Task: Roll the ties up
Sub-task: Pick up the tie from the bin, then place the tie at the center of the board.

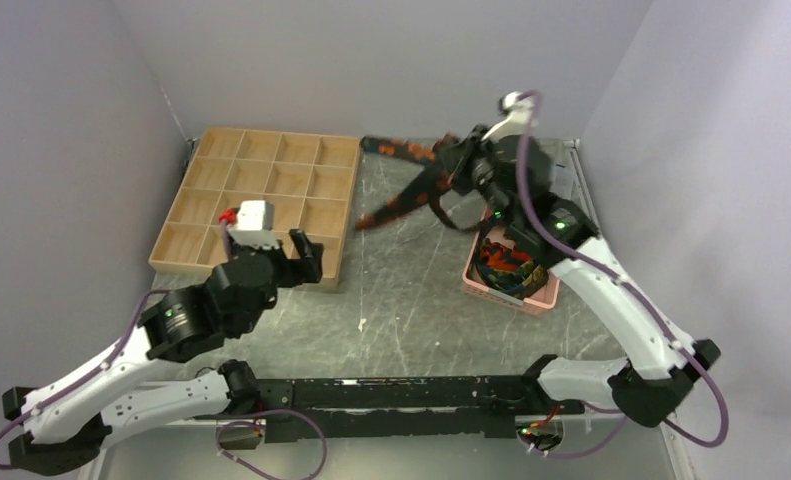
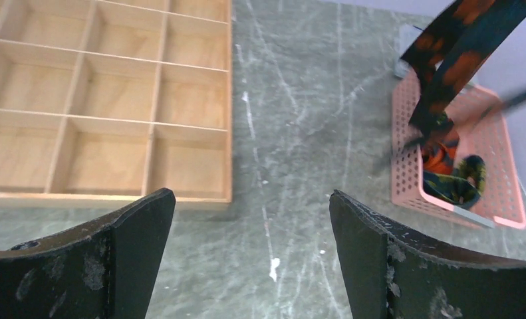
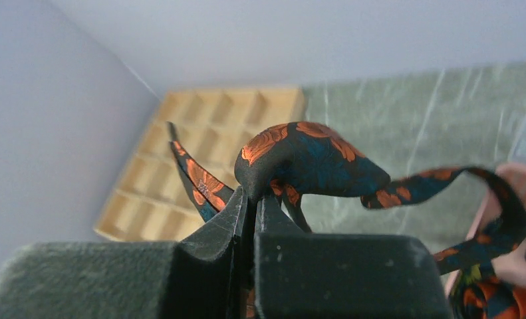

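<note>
Robot lab cell, bare walls (image 1: pixel 371 60) (pale grey), marbled bench top (image 1: pixel 411 300)

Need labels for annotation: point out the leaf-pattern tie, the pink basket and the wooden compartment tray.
leaf-pattern tie (image 3: pixel 306 156), right wrist view, on its raised fold.
pink basket (image 2: pixel 494 145), left wrist view, on its bare slotted side.
wooden compartment tray (image 1: pixel 291 180), top external view, on a middle compartment's floor.

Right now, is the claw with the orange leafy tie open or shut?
Shut. The right claw has both fingers pressed together, with the tie pinched between them and bulging above.
</note>
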You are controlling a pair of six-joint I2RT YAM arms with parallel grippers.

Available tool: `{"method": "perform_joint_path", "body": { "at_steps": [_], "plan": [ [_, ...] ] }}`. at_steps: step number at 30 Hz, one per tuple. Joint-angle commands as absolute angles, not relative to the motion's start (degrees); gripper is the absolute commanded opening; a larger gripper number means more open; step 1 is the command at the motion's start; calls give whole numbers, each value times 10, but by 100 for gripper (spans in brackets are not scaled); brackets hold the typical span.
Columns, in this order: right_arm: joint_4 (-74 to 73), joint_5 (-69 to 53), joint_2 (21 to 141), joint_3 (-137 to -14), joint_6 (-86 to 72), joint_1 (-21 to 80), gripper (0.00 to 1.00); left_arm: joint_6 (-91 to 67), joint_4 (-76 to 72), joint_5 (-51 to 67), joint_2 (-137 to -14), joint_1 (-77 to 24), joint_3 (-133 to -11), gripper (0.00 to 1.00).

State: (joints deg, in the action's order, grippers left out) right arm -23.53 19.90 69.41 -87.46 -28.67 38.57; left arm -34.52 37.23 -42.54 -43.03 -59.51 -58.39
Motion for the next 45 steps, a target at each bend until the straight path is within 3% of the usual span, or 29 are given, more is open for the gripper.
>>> {"method": "perform_joint_path", "body": {
  "at_steps": [1, 8, 20, 29, 33, 40, 45],
  "plan": [
    [-234, 145, 735, -777, -285, 418, 0, -368, 438, -528, -364, -597, -557, 94],
    [-199, 106, 801, -739, -275, 514, 0, -377, 428, -546, -280, -598, -504, 94],
    [-252, 213, 776, -975, -187, 606, 0, -384, 458, -577, -282, -597, -516, 94],
    [-228, 229, 739, -961, -181, 619, 0, -373, 445, -579, -283, -597, -516, 94],
    [-236, 294, 754, -876, -224, 605, 0, -379, 450, -576, -293, -597, -523, 94],
    [-247, 299, 739, -670, -368, 504, 0, -401, 458, -547, -305, -598, -515, 94],
    [-239, 268, 720, -585, -380, 456, 0, -411, 448, -530, -314, -597, -500, 94]
  ]
}}
